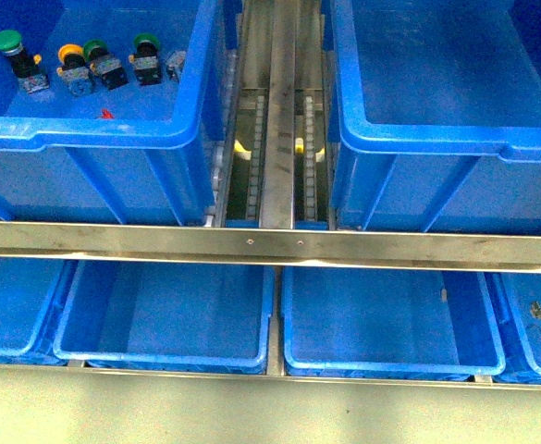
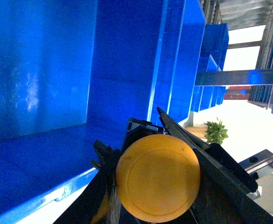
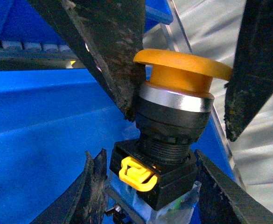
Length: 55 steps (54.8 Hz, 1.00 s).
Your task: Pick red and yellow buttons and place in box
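Observation:
One yellow button is held from both ends. In the left wrist view its round yellow cap faces the camera, with my left gripper shut around it. The right wrist view shows the same yellow button, and my right gripper is shut on its black body with the yellow clip. Two other dark fingers flank its cap. Only a bit of one arm shows in the front view. The box, deep and blue, stands empty at the back right. Another yellow button lies in the back-left bin. The red button is out of view.
The back-left bin also holds three green-capped switches and a small red bit. A roller track runs between the deep bins. A steel rail crosses above several shallow blue trays.

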Each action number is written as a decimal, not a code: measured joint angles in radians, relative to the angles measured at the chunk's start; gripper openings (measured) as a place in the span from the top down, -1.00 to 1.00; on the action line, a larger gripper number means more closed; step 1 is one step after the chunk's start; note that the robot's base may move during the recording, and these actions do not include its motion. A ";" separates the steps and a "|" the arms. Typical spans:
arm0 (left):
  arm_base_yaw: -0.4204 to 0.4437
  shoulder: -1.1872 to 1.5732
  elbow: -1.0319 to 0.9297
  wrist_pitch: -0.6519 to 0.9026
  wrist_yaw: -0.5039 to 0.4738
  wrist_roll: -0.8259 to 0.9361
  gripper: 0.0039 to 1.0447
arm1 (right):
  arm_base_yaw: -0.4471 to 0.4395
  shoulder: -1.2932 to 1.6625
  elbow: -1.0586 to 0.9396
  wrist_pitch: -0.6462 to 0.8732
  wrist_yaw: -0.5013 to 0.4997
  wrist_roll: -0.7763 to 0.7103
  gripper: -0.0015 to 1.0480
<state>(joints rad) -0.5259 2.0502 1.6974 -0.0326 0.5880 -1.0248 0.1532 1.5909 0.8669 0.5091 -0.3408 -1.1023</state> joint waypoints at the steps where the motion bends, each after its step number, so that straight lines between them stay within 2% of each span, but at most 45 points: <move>1: 0.000 0.000 0.000 0.000 0.000 0.000 0.35 | 0.000 0.000 0.000 0.000 0.001 0.002 0.17; 14: 0.004 0.000 -0.003 0.001 -0.001 0.007 0.34 | 0.005 0.000 0.000 0.001 0.007 0.011 0.18; 26: 0.012 0.001 -0.004 0.000 -0.019 0.028 -0.27 | 0.017 0.000 0.000 0.006 0.018 0.015 0.19; 32: 0.018 0.011 0.006 0.002 -0.029 0.030 -0.68 | 0.025 0.000 -0.003 0.010 0.026 0.019 0.19; 36: 0.021 0.017 0.013 0.003 -0.031 0.031 -0.87 | 0.027 0.000 -0.006 0.011 0.027 0.019 0.19; 55: 0.079 -0.013 -0.060 0.061 -0.042 0.058 -0.86 | 0.003 0.005 -0.033 0.024 0.040 0.041 0.19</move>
<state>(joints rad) -0.4473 2.0373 1.6371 0.0284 0.5461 -0.9672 0.1562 1.5955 0.8341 0.5327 -0.3012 -1.0615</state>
